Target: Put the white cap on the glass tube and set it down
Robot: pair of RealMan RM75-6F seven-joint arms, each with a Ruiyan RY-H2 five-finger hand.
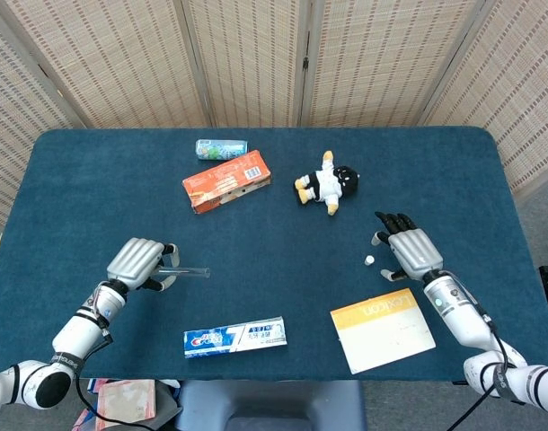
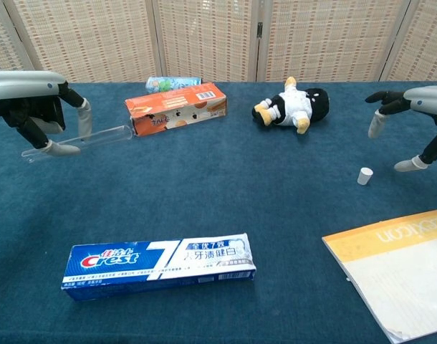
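Two hands are working over a blue table (image 1: 274,296). Nearest the robot, a toothpaste box (image 2: 160,264) is lying flat, and a yellow booklet (image 2: 397,269) is lying well to the right of it. Beyond the box and to its left, the left hand (image 2: 32,107) is pinching the glass tube (image 2: 86,140), holding it clear of the cloth with its open end pointing right. Beyond the booklet, the white cap (image 2: 365,175) is standing on the table, and the right hand (image 2: 412,118) is hovering just to the right of it with fingers spread, not touching it. Farther from the box, an orange carton (image 2: 177,106), a can (image 1: 222,148) and a plush toy (image 2: 294,106) are lying.
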